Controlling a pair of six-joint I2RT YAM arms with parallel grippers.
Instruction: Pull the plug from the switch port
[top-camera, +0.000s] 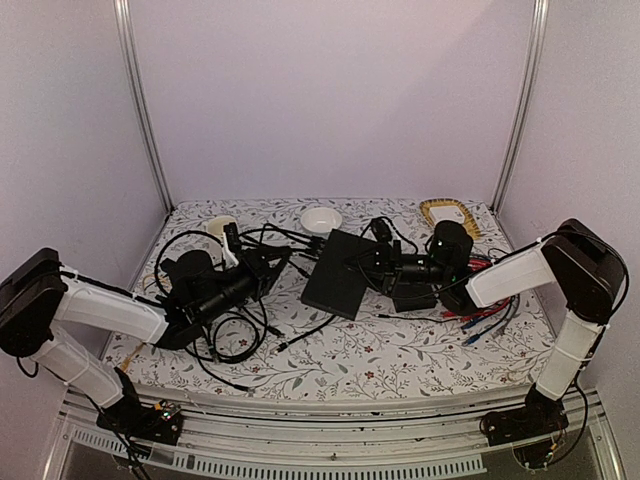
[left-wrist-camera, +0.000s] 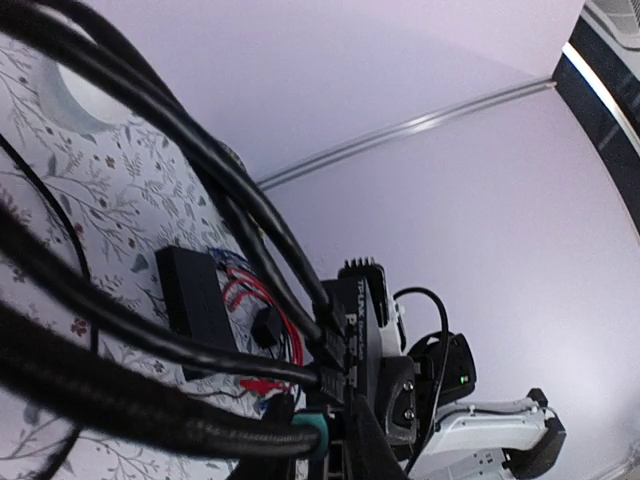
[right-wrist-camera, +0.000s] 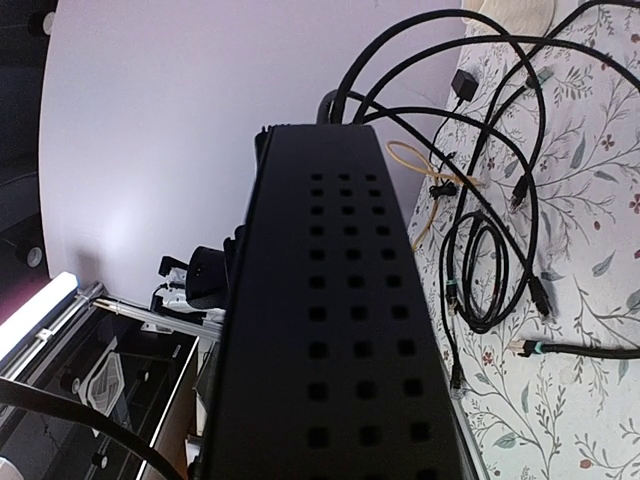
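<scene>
Though unable to tell how open or gripping what, find right claw (top-camera: 372, 262) beside the switch (top-camera: 335, 275) at centre of the desk (top-camera: 400, 350) and left claw (top-camera: 258, 268) amid cables (top-camera: 228, 343) toward its left edge; judge unplugging not yet done.

only legible txt: white print on the switch (left-wrist-camera: 354, 302) end face, left wrist view, reads approx. "TP-LINK" w/ a larger "p" beside it; rest of that line too blurred. top & right wrist views: nothing readable.
</scene>
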